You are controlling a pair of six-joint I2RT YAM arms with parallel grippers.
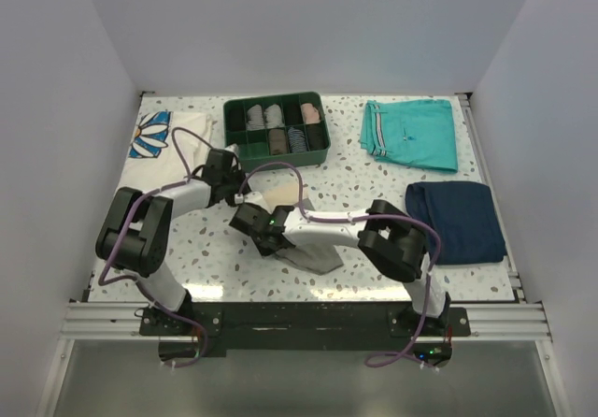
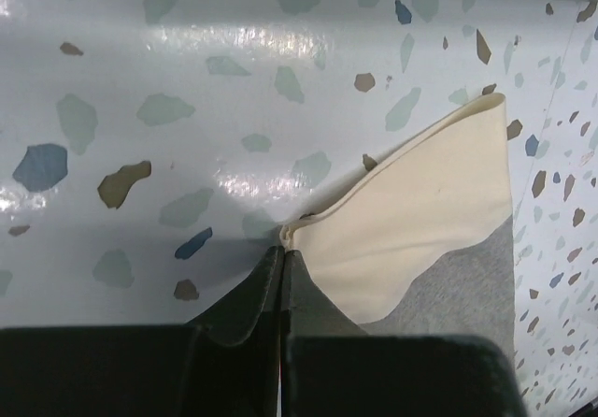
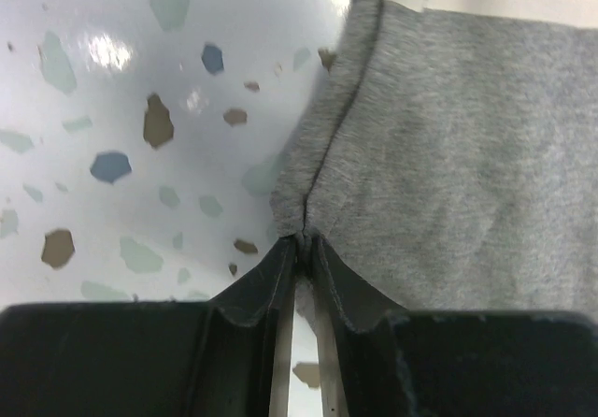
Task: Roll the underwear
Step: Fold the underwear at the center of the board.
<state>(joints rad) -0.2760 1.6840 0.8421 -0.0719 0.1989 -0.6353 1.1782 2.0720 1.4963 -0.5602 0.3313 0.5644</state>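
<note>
The underwear (image 1: 304, 239) is a small soft garment, grey with a cream band, lying at the table's middle between the two grippers. My left gripper (image 1: 245, 195) is shut on the corner of its cream band (image 2: 411, 221). My right gripper (image 1: 271, 235) is shut on the edge of its grey part (image 3: 448, 155), pinching a fold of cloth. In the left wrist view the grey part (image 2: 467, 295) shows under the cream band. Both gripped corners sit low over the table.
A green divided tray (image 1: 277, 131) with several rolled garments stands at the back middle. Teal shorts (image 1: 411, 133) lie at the back right, a navy folded garment (image 1: 458, 219) at the right, a daisy-print cloth (image 1: 163, 135) at the back left.
</note>
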